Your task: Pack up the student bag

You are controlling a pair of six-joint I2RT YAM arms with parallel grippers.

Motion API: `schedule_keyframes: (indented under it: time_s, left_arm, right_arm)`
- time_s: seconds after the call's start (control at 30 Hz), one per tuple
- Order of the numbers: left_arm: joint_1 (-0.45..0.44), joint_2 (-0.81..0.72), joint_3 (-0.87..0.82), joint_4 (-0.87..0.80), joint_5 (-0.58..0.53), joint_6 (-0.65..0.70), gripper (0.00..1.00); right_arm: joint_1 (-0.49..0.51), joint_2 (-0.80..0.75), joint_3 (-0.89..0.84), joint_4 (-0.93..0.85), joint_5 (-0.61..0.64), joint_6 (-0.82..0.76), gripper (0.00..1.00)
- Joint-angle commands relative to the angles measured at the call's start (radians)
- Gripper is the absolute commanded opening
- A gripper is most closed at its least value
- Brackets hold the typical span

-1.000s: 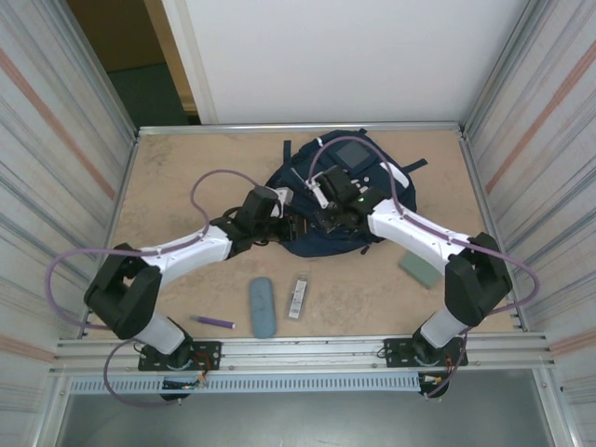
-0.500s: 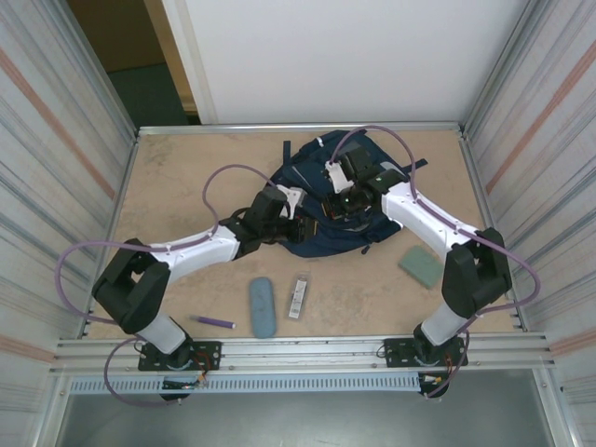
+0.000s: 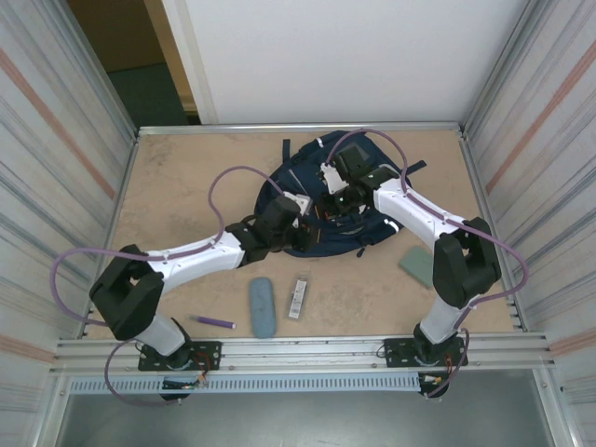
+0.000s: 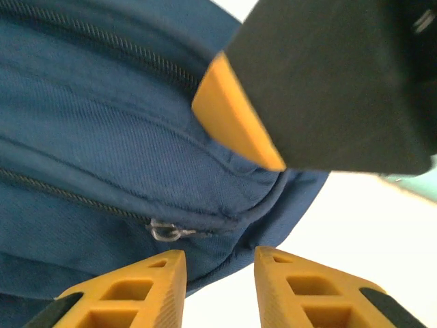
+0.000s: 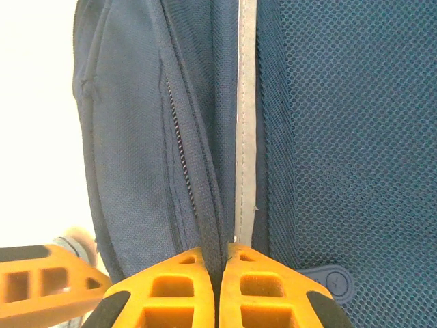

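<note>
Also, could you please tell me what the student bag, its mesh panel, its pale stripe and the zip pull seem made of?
The student bag: matte navy woven cloth, probably nylon or polyester, given its fine weave. Its mesh panel: synthetic-looking netting with tiny holes. Its stripe: pale grey tape, slight sheen, possibly reflective. The zip pull: small glinting loop, apparently metal.

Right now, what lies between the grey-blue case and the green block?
In the top view, a small pale rectangular item lies between the grey-blue case and the green block; the rest is bare table.
</note>
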Motion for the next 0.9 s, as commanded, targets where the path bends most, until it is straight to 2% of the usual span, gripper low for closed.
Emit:
schedule_keyframes:
  time_s: [0.0, 0.1, 0.3, 0.4, 0.53, 0.67, 0.83, 0.87]
  left_arm:
    - [-0.017, 0.042, 0.055, -0.055, -0.073, -0.047, 0.34]
    - [-0.023, 0.065, 0.064, -0.039, -0.071, -0.074, 0.35]
    - [-0.023, 0.116, 0.133, -0.165, -0.293, -0.140, 0.42]
    - [-0.020, 0.131, 0.139, -0.167, -0.338, -0.136, 0.41]
    - [-0.020, 0.110, 0.155, -0.176, -0.314, -0.087, 0.30]
    - [-0.020, 0.039, 0.112, -0.120, -0.255, -0.003, 0.12]
    - [0.012, -0.054, 0.075, -0.151, -0.215, 0.029, 0.00]
    - [0.027, -0.072, 0.058, -0.148, -0.194, 0.034, 0.00]
  right_arm:
    - [0.002, 0.004, 0.047, 0.030, -0.081, 0.055, 0.00]
    - [0.001, 0.007, 0.052, 0.033, -0.103, 0.065, 0.00]
    - [0.004, -0.024, 0.024, 0.054, -0.143, 0.096, 0.00]
    - [0.005, -0.041, 0.008, 0.068, -0.148, 0.103, 0.00]
    - [0.003, -0.044, 0.004, 0.058, -0.133, 0.086, 0.00]
    - [0.000, -0.039, 0.007, 0.031, -0.106, 0.050, 0.00]
    - [-0.001, -0.019, 0.007, 0.015, -0.103, 0.024, 0.00]
    - [-0.002, -0.017, 0.009, 0.009, -0.101, 0.016, 0.00]
